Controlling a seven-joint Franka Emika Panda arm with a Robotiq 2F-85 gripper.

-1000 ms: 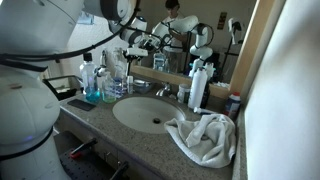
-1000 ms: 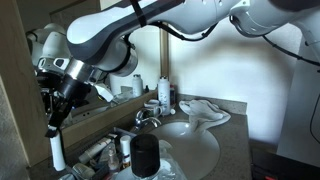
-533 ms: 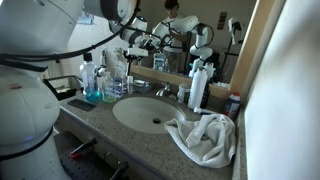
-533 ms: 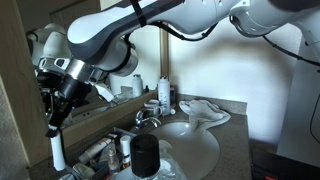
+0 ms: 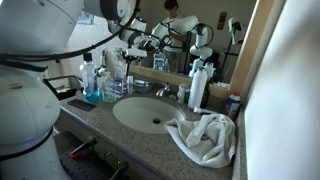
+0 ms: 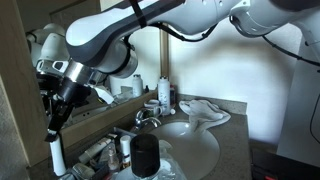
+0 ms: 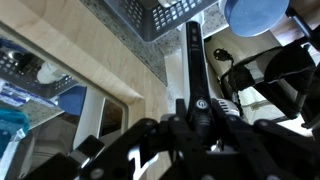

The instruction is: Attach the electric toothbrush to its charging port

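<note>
My gripper (image 7: pixel 200 125) is shut on a black electric toothbrush (image 7: pixel 192 60), gripping it around the power button. The slim body points away from the wrist toward the counter. In an exterior view the gripper (image 6: pixel 62 100) hangs at the left end of the counter with the white side of the toothbrush (image 6: pixel 52 125) showing below its fingers. In an exterior view the gripper (image 5: pixel 133 52) is above the bottles beside the sink.
A round sink (image 5: pixel 150 112) with a faucet (image 5: pixel 163 90) sits mid-counter. A crumpled white towel (image 5: pixel 205 138) lies beside it. Bottles (image 5: pixel 95 78) and a tall white dispenser (image 5: pixel 198 85) stand by the mirror. A black-capped mouthwash bottle and a plastic basket (image 7: pixel 160 15) are nearby.
</note>
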